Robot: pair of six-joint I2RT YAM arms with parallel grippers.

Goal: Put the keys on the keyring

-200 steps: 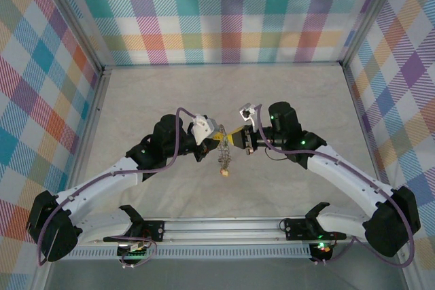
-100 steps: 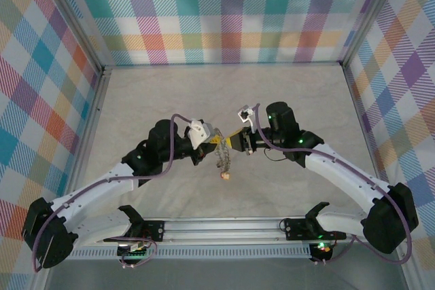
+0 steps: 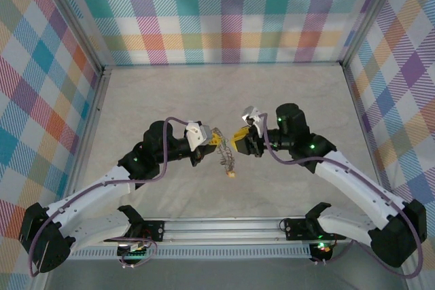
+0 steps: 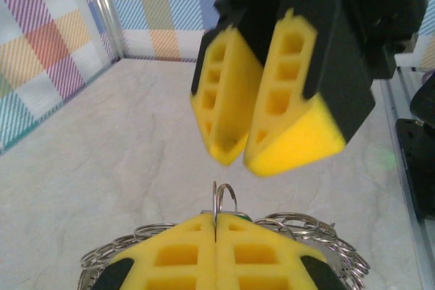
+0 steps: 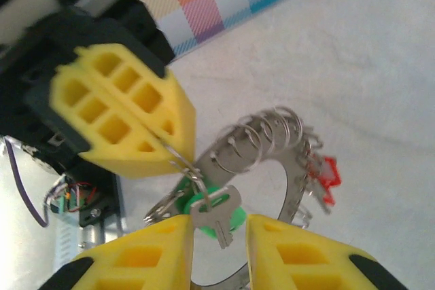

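Note:
My left gripper (image 3: 216, 141) (image 4: 216, 227) is shut on a small split ring (image 4: 225, 199) that pokes up between its yellow pads. From that ring hangs a silvery key with a green tag (image 5: 216, 214). The key dangles just beyond the fingertips of my right gripper (image 5: 219, 252) (image 3: 238, 142), which is open. The large keyring (image 5: 293, 183) is a broad silvery band behind it, strung with several small rings (image 5: 272, 130) and red-tagged keys (image 5: 325, 174). The bunch (image 3: 230, 161) hangs above the table between the two grippers.
The pale table (image 3: 204, 93) lies below, walled by plaid panels (image 3: 224, 11). A metal rail (image 3: 224, 225) with the arm bases runs along the near edge. In the left wrist view the right gripper's pads (image 4: 279, 100) hover just above my left fingers.
The low end of the hanging bunch has drifted slightly right. The right arm's wrist swung to the right. The left gripper's hold is unchanged.

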